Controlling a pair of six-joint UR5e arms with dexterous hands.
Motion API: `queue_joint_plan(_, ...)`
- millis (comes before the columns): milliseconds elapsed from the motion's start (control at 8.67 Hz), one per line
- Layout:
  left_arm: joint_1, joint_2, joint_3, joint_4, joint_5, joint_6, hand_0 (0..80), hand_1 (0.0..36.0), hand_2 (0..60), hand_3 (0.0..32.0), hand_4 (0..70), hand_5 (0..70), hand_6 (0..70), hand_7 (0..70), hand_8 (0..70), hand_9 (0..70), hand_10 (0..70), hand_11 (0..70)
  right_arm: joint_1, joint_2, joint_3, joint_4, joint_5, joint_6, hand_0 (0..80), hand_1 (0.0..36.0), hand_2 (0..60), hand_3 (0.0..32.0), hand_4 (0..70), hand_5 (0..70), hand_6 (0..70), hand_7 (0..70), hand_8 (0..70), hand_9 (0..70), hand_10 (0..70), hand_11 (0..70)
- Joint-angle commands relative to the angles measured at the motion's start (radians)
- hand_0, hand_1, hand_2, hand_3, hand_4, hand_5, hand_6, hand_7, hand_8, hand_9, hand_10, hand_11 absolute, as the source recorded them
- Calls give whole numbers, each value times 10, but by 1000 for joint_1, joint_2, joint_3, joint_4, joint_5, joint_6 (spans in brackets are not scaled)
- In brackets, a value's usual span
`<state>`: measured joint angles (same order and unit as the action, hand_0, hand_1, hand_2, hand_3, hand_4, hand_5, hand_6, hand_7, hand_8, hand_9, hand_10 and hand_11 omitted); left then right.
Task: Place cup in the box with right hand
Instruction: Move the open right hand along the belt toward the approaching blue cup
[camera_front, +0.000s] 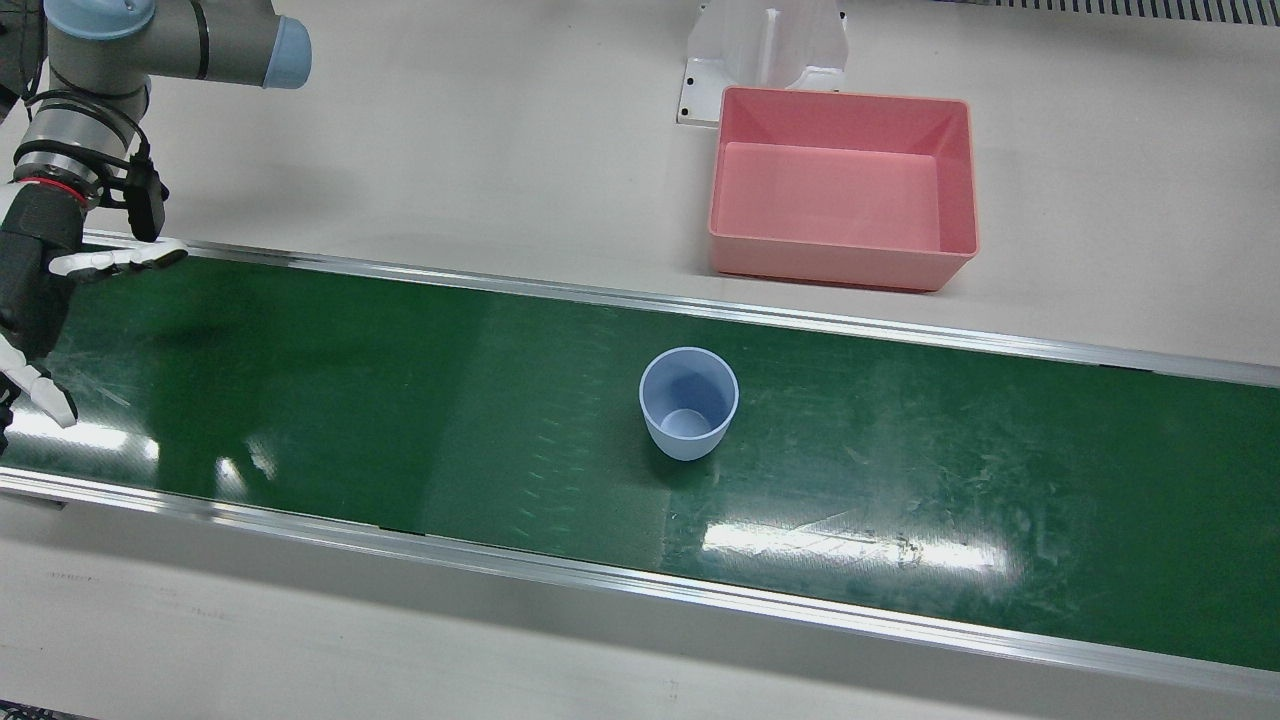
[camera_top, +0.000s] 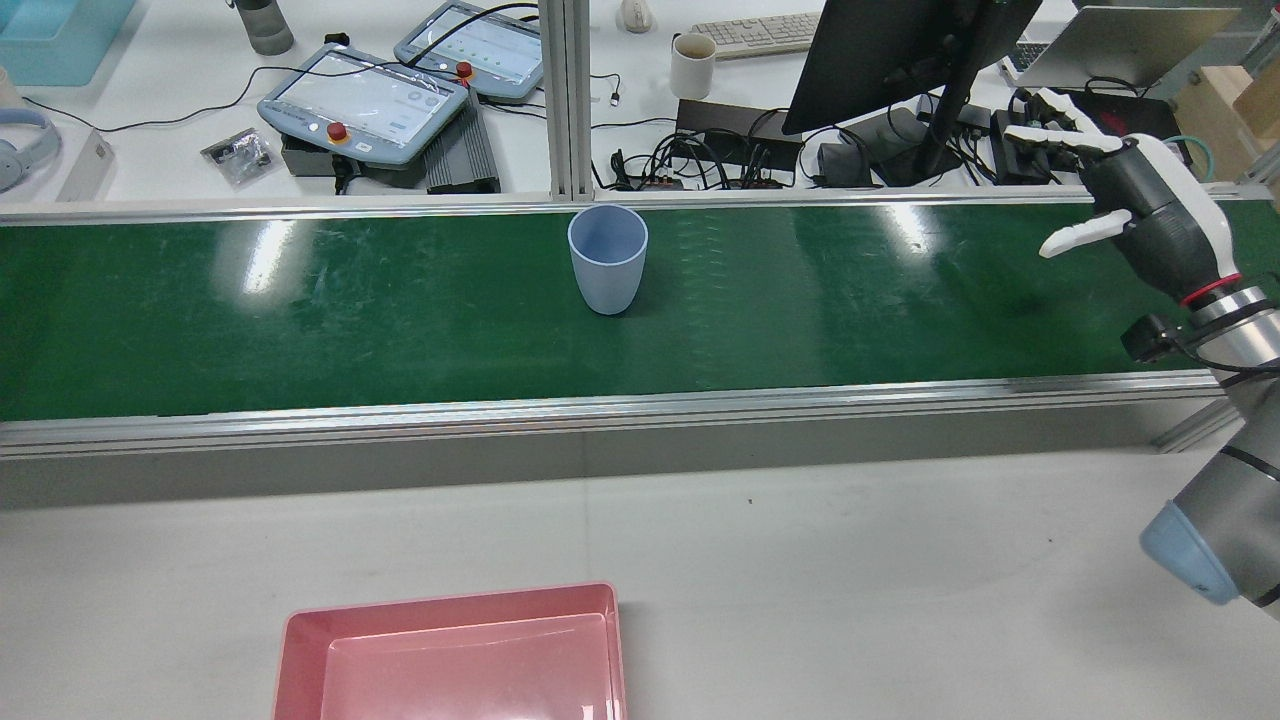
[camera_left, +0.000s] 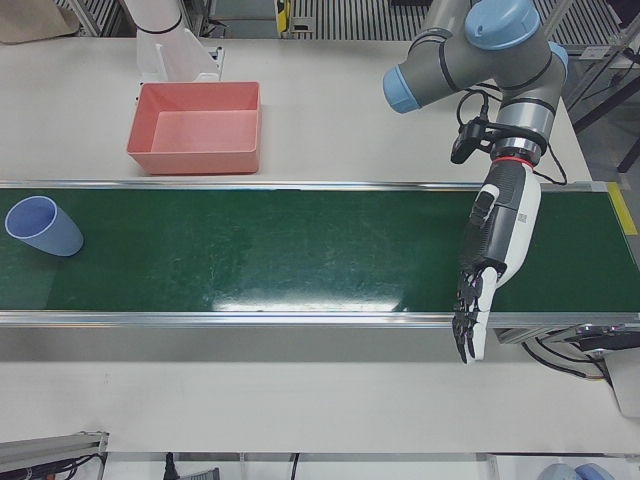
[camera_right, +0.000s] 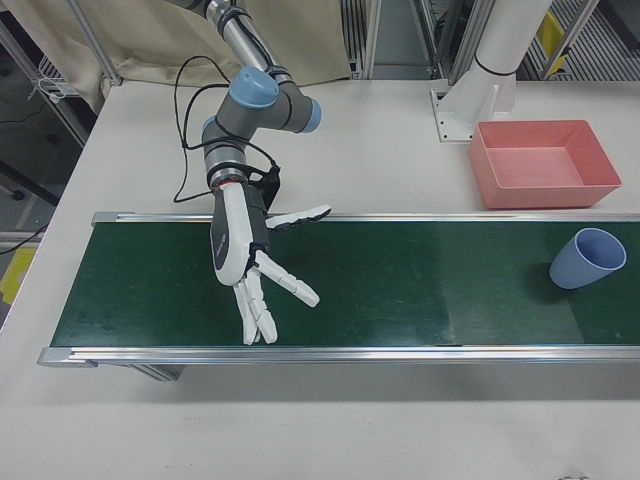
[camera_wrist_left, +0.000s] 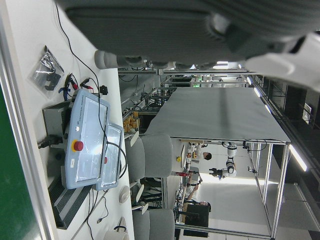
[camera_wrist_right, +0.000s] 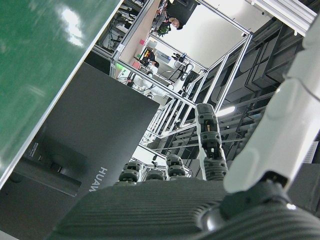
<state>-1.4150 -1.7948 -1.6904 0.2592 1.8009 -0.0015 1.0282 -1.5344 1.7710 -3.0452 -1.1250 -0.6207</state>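
A light blue cup (camera_front: 689, 403) stands upright and empty on the green conveyor belt (camera_front: 300, 380); it also shows in the rear view (camera_top: 607, 258), the left-front view (camera_left: 42, 227) and the right-front view (camera_right: 586, 259). The pink box (camera_front: 842, 186) sits empty on the white table beyond the belt, near the cup. My right hand (camera_right: 250, 262) is open with fingers spread, above the belt's far end, well away from the cup; it also shows in the front view (camera_front: 40, 285) and the rear view (camera_top: 1135, 205). My left hand (camera_left: 492, 258) is open, fingers straight, over the belt's other end.
A white pedestal (camera_front: 765, 50) stands just behind the box. The belt has raised metal rails (camera_front: 640, 585) along both long sides. Behind the belt's operator side are teach pendants (camera_top: 365, 100), a monitor (camera_top: 890, 50) and cables.
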Motion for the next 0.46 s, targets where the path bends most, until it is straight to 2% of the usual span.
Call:
queue_joint_plan(0,-1,0,0,0,2,0,0,0,0,0,0,0,0,0,0,0,0,0,-10,3,7,-3,8,4,478,49,0,0,209,31,39,107,0,16,48,81)
queue_joint_plan(231,-1,0,0,0,2,0,0,0,0,0,0,0,0,0,0,0,0,0,-4,-4,12,-74,7,33,479,59,0,0,290,25,44,141,0,14,45,75)
queue_joint_plan(346,-1,0,0,0,0,0,0,0,0,0,0,0,0,0,0,0,0,0,-4,-4,15,-174,8,77,479,73,0,0,343,21,47,167,0,19,42,70)
